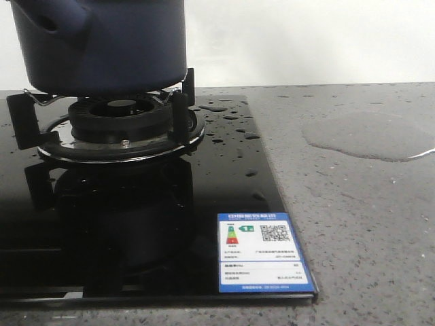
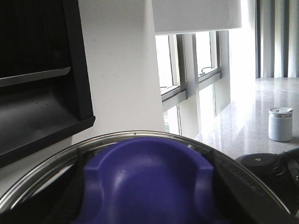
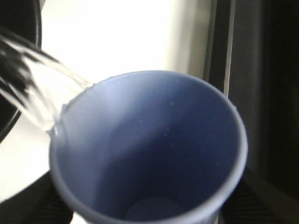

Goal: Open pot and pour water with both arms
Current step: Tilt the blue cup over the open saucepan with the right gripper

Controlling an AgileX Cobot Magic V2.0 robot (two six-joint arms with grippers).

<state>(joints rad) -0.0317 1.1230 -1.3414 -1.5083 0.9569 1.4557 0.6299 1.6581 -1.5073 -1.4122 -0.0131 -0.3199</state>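
The dark navy pot (image 1: 102, 41) stands on the gas burner's stand (image 1: 122, 125), its stubby holed handle (image 1: 51, 24) to the left. Neither arm shows in the front view. In the left wrist view my left gripper (image 2: 148, 196) is shut on the blue knob (image 2: 147, 177) of a glass lid with a metal rim (image 2: 117, 137), held up in the air. My right gripper (image 3: 149, 210) is shut on a light blue cup (image 3: 154, 140), which is tipped. A clear stream of water (image 3: 37, 88) runs off its rim beside a dark curved edge (image 3: 9, 93).
The black glass hob (image 1: 136, 224) carries water drops (image 1: 231, 129) and a blue-and-white label (image 1: 262, 251). A water puddle (image 1: 370, 136) lies on the grey counter to the right. The left wrist view shows a black hood (image 2: 37, 84), windows and a pale container (image 2: 280, 123).
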